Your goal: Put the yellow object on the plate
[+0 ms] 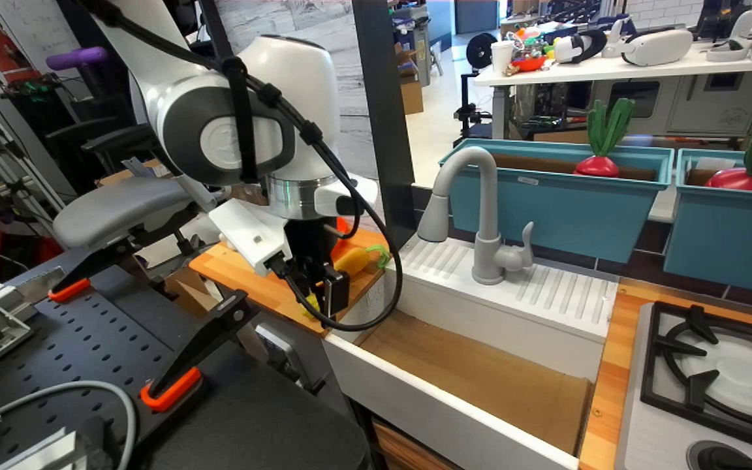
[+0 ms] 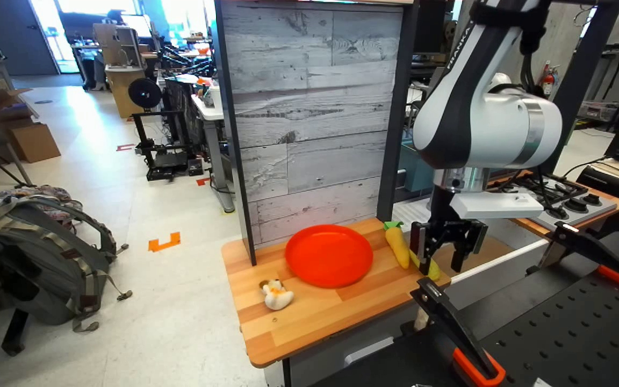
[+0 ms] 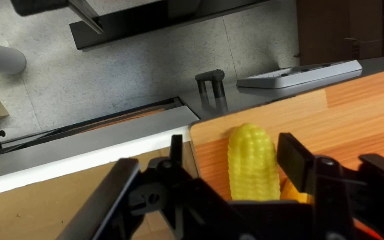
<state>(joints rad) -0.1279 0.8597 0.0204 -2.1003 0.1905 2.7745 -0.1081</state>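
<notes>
The yellow object is a bright yellow, kernel-textured corn cob (image 3: 253, 163) lying near the corner of the wooden counter. It shows partly in both exterior views (image 1: 311, 305) (image 2: 433, 270), behind the gripper's fingers. My gripper (image 3: 232, 153) is open. In the wrist view its fingers stand on either side of the corn, the right finger close to it and the left one farther off, over the sink side. In an exterior view the gripper (image 2: 441, 263) is low at the corn. The round red-orange plate (image 2: 329, 256) lies bare on the counter. The corn's lower end is hidden in the wrist view.
A yellow-orange vegetable with a green top (image 2: 397, 246) lies between corn and plate. A small white toy (image 2: 277, 296) sits at the counter's (image 2: 309, 322) front left. The sink (image 1: 467, 418) with its faucet (image 1: 485, 215) adjoins the counter. A black clamp (image 2: 452, 322) stands near the counter corner.
</notes>
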